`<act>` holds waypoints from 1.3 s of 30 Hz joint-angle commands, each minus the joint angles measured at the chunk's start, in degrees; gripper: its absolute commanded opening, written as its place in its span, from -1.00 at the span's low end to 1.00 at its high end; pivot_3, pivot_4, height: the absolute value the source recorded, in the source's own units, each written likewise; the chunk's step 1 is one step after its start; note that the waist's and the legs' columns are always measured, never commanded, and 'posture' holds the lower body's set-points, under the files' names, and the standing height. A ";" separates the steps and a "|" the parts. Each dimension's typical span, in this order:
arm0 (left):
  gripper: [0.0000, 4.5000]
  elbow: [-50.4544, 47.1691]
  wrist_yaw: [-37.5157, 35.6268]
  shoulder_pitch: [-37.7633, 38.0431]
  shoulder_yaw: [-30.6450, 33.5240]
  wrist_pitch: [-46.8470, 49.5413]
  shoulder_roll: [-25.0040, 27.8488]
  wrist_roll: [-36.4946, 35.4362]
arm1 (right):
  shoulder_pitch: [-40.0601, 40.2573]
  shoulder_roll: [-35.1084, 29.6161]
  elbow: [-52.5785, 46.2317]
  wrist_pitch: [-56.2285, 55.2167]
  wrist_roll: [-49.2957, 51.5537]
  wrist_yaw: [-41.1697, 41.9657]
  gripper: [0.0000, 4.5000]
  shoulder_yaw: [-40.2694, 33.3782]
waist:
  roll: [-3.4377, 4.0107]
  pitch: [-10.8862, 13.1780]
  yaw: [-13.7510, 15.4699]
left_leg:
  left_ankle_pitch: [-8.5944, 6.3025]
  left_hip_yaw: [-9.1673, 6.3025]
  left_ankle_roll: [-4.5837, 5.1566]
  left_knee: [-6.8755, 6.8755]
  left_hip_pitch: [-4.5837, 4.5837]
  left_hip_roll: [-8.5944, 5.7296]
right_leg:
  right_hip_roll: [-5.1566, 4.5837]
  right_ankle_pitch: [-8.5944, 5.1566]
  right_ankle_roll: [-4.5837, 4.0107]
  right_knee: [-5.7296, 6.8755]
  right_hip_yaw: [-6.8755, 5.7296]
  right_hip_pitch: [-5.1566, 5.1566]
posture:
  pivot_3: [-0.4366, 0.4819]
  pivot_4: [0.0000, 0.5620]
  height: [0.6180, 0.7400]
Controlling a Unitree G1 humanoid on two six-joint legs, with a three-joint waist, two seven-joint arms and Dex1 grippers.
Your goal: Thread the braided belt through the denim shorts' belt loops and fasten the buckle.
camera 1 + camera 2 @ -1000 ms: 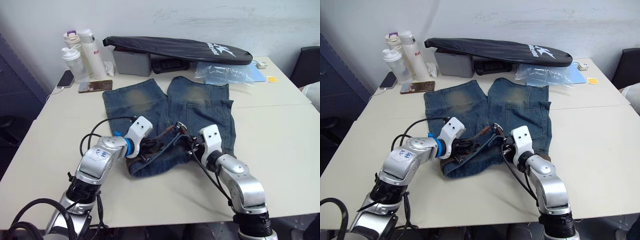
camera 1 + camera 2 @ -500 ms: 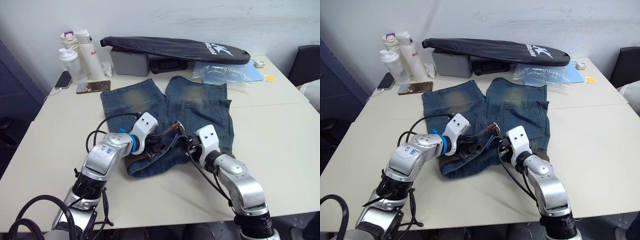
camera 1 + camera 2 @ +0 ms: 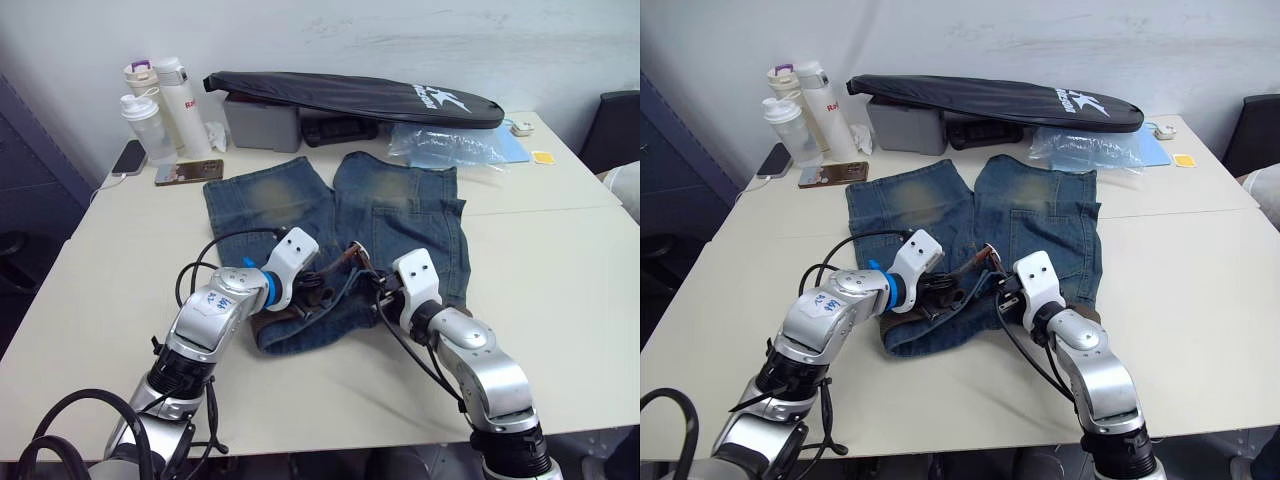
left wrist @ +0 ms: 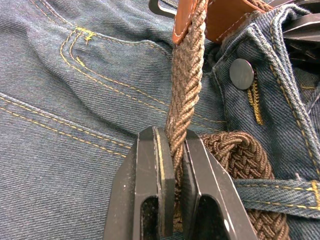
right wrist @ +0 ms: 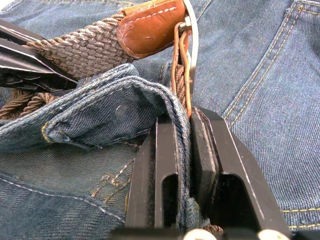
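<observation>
The denim shorts (image 3: 385, 215) lie flat on the table, waistband toward me and bunched up between my grippers. My left gripper (image 4: 174, 146) is shut on the braided belt (image 4: 187, 85), which runs up to its tan leather end (image 4: 186, 22). More belt (image 4: 242, 155) lies in the waistband beside a metal button (image 4: 242, 74). My right gripper (image 5: 184, 125) is shut on a fold of waistband denim (image 5: 120, 112). The silver buckle (image 5: 193, 37) and tan leather end (image 5: 150, 25) stand just above its fingertips. In the head view the left gripper (image 3: 312, 285) and right gripper (image 3: 377, 290) are close together.
At the back of the table (image 3: 560, 300) a long black bag (image 3: 350, 97) rests on a grey box (image 3: 262, 126). Bottles (image 3: 160, 105) and phones (image 3: 190, 172) are at the back left, and a plastic bag (image 3: 450, 148) at the back right. Black cables (image 3: 215, 250) loop off my left arm.
My left gripper has moved a little toward the right gripper, still holding the belt. The right gripper has stayed put. The head view has shifted slightly.
</observation>
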 commanded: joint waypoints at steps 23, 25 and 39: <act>-1.00 -0.10 2.71 -0.70 2.24 -0.29 -0.70 0.33 | 0.98 1.05 -5.09 -4.00 -0.19 -5.64 -0.97 -1.20 | 0.01 0.01 0.05 | 0.00 0.00 0.00 -0.01 -0.02 0.00 | 0.00 0.00 0.00 -0.02 0.01 0.00 | -0.05 -0.47 -0.93; -1.00 0.09 2.62 -0.94 2.04 -0.47 -0.89 0.32 | 0.91 0.72 -4.97 -3.84 -0.22 -5.26 -0.97 -0.58 | 0.01 0.01 0.04 | 0.00 0.01 0.00 -0.01 -0.03 0.00 | -0.01 0.00 0.00 -0.03 0.02 0.01 | -0.05 -0.47 -0.93; -1.00 -0.01 1.94 -1.57 -1.61 -1.85 -1.72 0.70 | 0.29 -1.29 -4.43 -2.70 -0.83 -3.78 -0.97 2.55 | 0.01 0.01 0.04 | 0.00 0.01 0.00 -0.01 -0.01 0.00 | -0.01 0.00 0.00 -0.05 0.03 0.01 | -0.05 -0.47 -0.93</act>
